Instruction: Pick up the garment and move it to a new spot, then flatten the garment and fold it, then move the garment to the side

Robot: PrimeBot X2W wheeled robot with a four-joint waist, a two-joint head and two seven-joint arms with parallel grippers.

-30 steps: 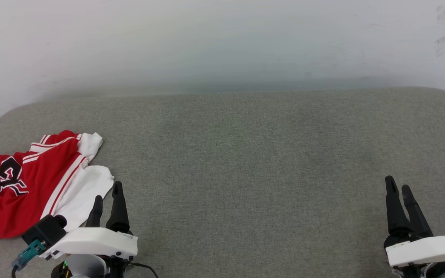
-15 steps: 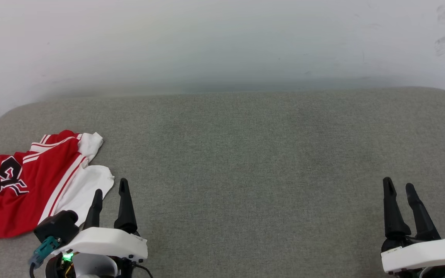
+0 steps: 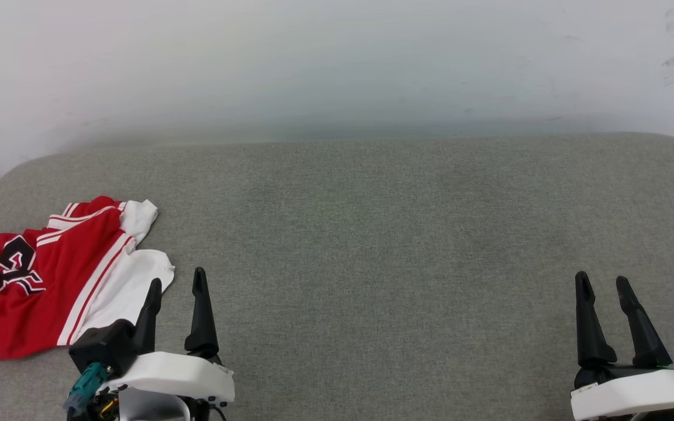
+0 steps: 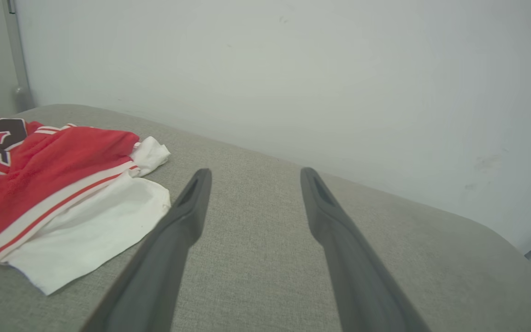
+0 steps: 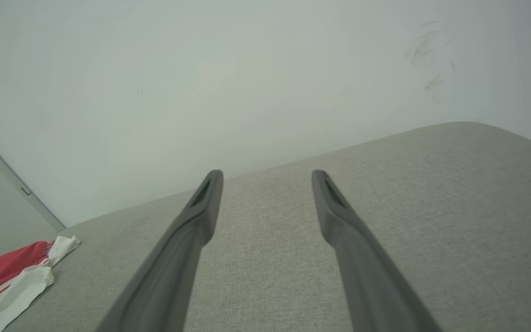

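The garment [image 3: 50, 280] lies on the cushion [image 3: 372, 234] at far left, wall [image 3: 337, 58] behind

Plain, bare room, maybe a lab: grey fabric pad [image 3: 372, 234] beneath the left end effector [image 3: 177, 276], scuffed white wall [image 3: 337, 58] beyond it.

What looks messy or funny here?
The red T-shirt with white sleeves lies crumpled in a heap at the left end of the grey fabric cushion, with its black-and-white lettering bunched up and one sleeve twisted. No tear or spill shows.
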